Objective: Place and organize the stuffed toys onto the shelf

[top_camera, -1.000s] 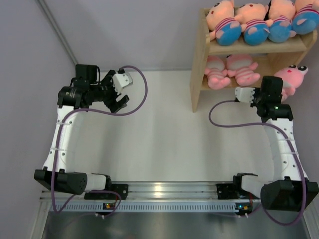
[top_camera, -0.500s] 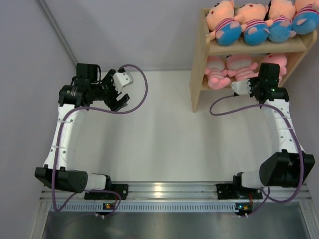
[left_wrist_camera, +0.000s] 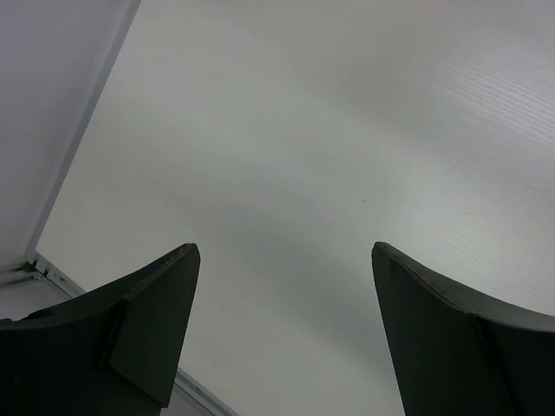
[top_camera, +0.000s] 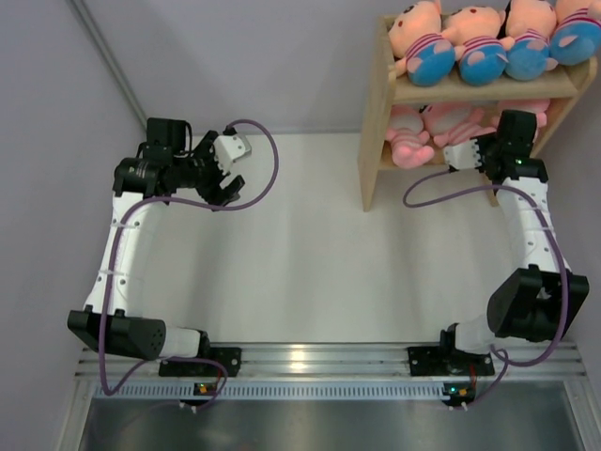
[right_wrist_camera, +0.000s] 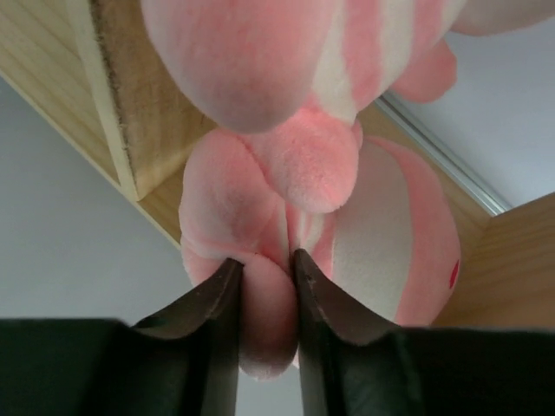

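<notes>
The wooden shelf stands at the far right. Several peach-faced stuffed toys with blue bottoms lie along its top tier, and pink striped ones lie on the lower tier. My right gripper reaches into the lower tier's right end. In the right wrist view it is opening around a limb of a pink striped toy, which sits just below another pink toy. My left gripper hangs open over the bare table at the far left, with nothing between its fingers.
Grey walls close in the table at the left and behind. The shelf's side panel and lower board sit close around my right gripper. A purple cable loops from the right arm over the table.
My right arm has carried the pink toy from beside the shelf up into the lower tier's right end. The left arm has barely shifted.
</notes>
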Controlling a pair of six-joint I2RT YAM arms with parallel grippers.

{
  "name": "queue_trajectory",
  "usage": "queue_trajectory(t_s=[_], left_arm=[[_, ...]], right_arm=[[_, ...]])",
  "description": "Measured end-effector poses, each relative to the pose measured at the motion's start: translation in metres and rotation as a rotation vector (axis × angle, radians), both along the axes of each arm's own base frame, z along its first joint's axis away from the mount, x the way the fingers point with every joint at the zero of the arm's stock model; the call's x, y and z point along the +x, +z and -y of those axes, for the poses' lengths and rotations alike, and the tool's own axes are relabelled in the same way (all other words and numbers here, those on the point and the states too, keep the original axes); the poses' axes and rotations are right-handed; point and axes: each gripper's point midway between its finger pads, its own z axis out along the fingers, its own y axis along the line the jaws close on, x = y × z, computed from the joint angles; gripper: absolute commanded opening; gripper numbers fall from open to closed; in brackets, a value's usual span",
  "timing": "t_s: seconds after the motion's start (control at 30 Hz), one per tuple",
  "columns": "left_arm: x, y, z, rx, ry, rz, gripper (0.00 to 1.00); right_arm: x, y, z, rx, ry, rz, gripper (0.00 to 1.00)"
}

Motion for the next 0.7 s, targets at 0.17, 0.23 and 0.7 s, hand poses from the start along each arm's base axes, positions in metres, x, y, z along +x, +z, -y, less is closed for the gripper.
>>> queue_trajectory(t_s=[0.17, 0.23, 0.7], left_arm=[[0.000, 0.000, 0.000, 0.000, 0.003, -0.002, 0.86], [0.000, 0.000, 0.000, -0.001, 0.003, -0.003, 0.86], [-0.001, 0.001, 0.000, -0.004, 0.005, 0.000, 0.86]], right_arm=[[0.006, 0.007, 0.010, -0.001, -0.004, 0.065, 0.60], [0.006, 0.003, 0.015, -0.005, -0.009, 0.069, 0.63], [-0.012, 0.010, 0.011, -0.006, 0.001, 0.120, 0.99]])
